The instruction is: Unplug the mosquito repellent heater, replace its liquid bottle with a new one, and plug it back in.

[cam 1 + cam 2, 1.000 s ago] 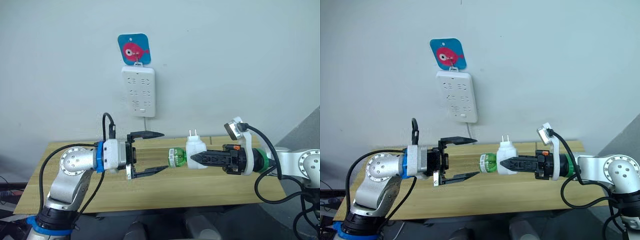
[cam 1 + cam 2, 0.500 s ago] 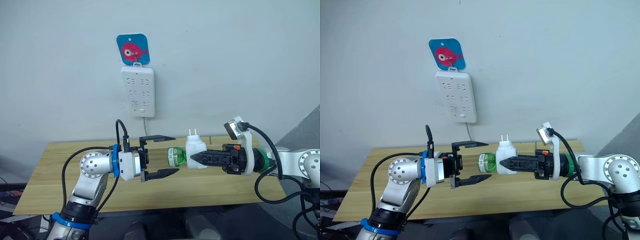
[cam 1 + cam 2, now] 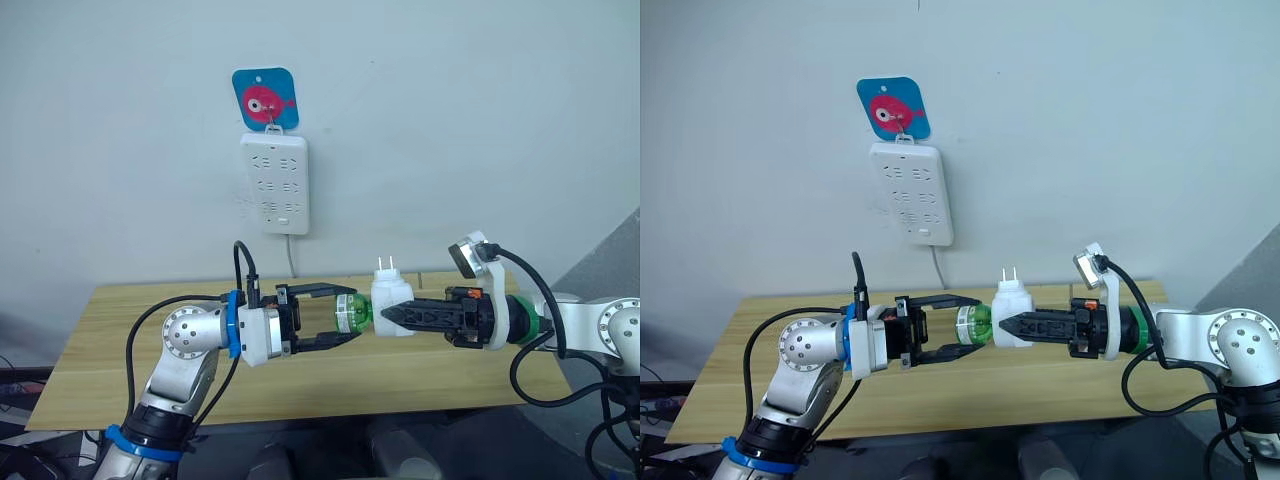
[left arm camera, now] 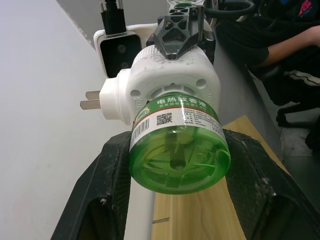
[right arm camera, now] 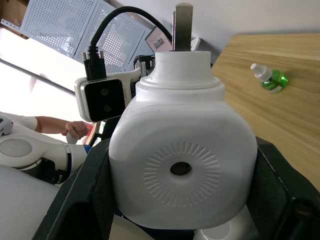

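Above table — right gripper (image 3: pixel 384 317) clamps heater (image 3: pixel 393 305) | left gripper (image 3: pixel 345 316) closed on bottle (image 3: pixel 352 311)

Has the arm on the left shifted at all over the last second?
Yes. The left gripper has moved toward the robot's right, away from the table's left end and closer to the heater, and its fingers now bracket the green bottle.

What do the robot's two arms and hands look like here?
Both arms are silver metal with round joints and looping black cables. The left hand has black fingers on a white wrist block with a blue ring; the right hand has black ribbed fingers, a green collar and a white camera bracket.
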Available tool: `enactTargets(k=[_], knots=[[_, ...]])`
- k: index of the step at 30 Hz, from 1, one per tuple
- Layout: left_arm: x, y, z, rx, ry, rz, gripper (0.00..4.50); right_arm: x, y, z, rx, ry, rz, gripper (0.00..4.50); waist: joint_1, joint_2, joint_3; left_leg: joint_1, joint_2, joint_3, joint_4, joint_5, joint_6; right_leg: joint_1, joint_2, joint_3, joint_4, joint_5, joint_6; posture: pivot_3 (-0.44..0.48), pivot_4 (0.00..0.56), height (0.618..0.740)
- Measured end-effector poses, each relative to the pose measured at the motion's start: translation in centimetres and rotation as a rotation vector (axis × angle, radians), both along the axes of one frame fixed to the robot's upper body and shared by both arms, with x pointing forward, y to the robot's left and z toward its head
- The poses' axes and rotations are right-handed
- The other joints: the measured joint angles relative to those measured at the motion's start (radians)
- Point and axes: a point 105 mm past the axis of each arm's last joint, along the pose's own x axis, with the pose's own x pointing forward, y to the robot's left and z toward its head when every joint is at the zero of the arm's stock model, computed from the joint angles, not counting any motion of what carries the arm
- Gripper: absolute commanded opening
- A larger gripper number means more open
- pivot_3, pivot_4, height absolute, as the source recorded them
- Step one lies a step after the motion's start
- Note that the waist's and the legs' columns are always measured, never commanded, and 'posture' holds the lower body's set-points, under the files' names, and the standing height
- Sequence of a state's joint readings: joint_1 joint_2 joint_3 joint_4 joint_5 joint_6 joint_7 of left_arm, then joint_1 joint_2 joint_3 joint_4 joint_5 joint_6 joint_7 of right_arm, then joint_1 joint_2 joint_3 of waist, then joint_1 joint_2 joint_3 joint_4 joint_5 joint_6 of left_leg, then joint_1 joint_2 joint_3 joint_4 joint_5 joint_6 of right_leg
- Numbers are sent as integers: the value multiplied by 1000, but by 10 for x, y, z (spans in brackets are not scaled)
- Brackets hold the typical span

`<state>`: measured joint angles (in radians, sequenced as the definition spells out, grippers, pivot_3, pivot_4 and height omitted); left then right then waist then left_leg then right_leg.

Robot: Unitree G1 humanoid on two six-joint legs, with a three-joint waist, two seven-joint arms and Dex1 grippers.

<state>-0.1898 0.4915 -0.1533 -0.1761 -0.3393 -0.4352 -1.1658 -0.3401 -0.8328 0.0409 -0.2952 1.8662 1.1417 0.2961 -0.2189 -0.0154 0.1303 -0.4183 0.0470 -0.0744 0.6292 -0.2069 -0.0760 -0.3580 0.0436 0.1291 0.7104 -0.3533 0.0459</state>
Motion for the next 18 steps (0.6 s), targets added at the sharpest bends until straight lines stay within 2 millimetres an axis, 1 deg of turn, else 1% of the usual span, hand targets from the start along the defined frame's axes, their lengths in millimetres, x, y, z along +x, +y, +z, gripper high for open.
enactTargets(k=[2, 4, 6, 9, 12, 15, 18], knots=[[-1, 1, 2, 19, 52, -9, 2264, -1, 0, 0, -1, -2, 3, 2987, -1, 0, 0, 0, 0, 0, 0, 0, 0, 0, 0, 0, 0, 0, 0, -231, 80, 733], [-3, 3, 6, 53, 176, -20, 2264, -2, 2, 1, -3, -7, 11, 2987, -2, 0, 0, 0, 0, -1, 0, 0, 0, 0, 0, 0, 0, 0, 0, -231, 80, 733], [-3, 4, 11, 94, 423, -30, 2264, -3, 2, 1, -2, -9, 16, 2987, -3, -1, 1, 0, 1, -2, 0, 0, 0, -1, 1, -2, 1, 0, 0, -225, 83, 733], [-3, 8, 21, 206, 800, -65, 2264, -8, 6, 3, 3, -21, 50, 2987, -1, -1, 2, 0, 0, -4, 0, 0, 0, -1, 1, -4, 2, 0, 0, -221, 83, 733], [0, 9, 33, 246, 1072, -102, 2264, -9, 7, 8, 11, -43, 69, 2987, -2, -1, 2, 0, -1, -3, 0, 0, 0, 0, 1, -4, 1, 0, 0, -220, 83, 733], [3, 7, 32, 241, 1232, -126, 2264, -9, 5, 9, 2, -51, 68, 2987, -2, -1, 2, 0, 0, -3, -1, 0, 0, 0, 1, -3, 0, 0, 0, -228, 86, 733], [5, 6, 28, 231, 1298, -131, 2264, -7, 5, 7, -11, -54, 61, 2987, -3, -1, 3, 0, 1, -3, -1, 0, 0, -1, 2, -3, 0, 0, 0, -230, 86, 733]])
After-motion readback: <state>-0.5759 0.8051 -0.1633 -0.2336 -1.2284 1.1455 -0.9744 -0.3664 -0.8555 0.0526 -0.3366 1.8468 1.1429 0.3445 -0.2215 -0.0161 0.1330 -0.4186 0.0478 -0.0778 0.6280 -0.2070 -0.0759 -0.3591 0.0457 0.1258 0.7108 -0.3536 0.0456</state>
